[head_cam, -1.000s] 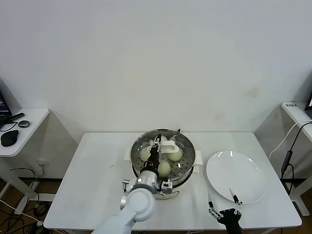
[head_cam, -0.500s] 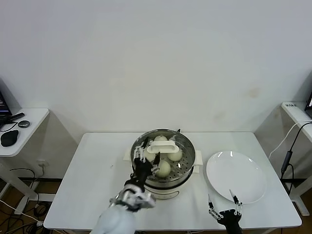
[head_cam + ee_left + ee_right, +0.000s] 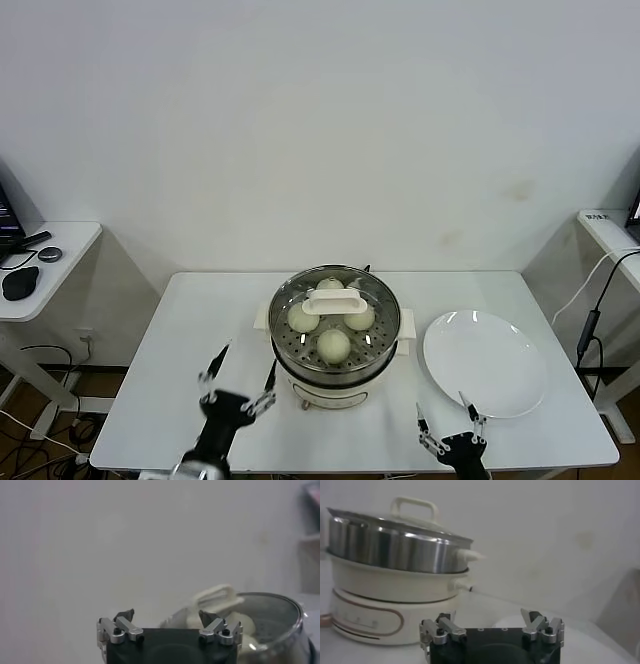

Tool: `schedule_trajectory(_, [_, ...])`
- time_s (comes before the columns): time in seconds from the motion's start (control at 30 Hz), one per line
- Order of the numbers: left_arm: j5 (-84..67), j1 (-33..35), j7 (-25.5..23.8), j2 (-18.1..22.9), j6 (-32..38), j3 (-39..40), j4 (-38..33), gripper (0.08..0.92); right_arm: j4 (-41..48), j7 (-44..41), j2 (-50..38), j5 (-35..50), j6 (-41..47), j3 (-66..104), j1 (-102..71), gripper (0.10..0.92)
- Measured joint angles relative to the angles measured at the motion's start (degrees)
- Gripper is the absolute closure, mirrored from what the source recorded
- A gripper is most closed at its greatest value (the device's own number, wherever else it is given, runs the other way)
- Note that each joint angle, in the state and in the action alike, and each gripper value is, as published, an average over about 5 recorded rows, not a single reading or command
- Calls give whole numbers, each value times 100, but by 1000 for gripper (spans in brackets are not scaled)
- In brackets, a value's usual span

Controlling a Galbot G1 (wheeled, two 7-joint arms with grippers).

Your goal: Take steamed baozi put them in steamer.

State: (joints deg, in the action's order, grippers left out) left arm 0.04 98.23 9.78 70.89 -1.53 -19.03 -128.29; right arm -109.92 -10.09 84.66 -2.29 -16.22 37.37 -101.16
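- Four baozi (image 3: 333,345) sit in the steamer (image 3: 335,378), glass lid (image 3: 334,300) on.
- Left gripper (image 3: 237,380): jaws spread wide, empty, beside steamer.
- Right gripper (image 3: 446,423): jaws spread, empty, near plate (image 3: 520,375).

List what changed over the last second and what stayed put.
The left gripper let go of the lid handle and pulled back from over the steamer toward the near table edge, fingers open. The glass lid sits on the steamer over the four baozi. The right gripper only shifted slightly, near the empty plate; steamer and plate did not move.
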Motion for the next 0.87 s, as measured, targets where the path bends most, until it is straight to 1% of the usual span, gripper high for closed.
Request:
schedule_trajectory(0.17, [-512,518,67,159,542,-289,299,177,-32,14,-94,199,157,-63,-69,203])
schedule_trajectory(0.4, [-843,860,88,279,1118,-540,707,177,-120,51,-149,350,356,-126,-130,203])
schedule_trajectory(0.87, [-1067,1122,30,331,1404,-784,1013,177,-181,167,-190,343,559,-165,-208,203])
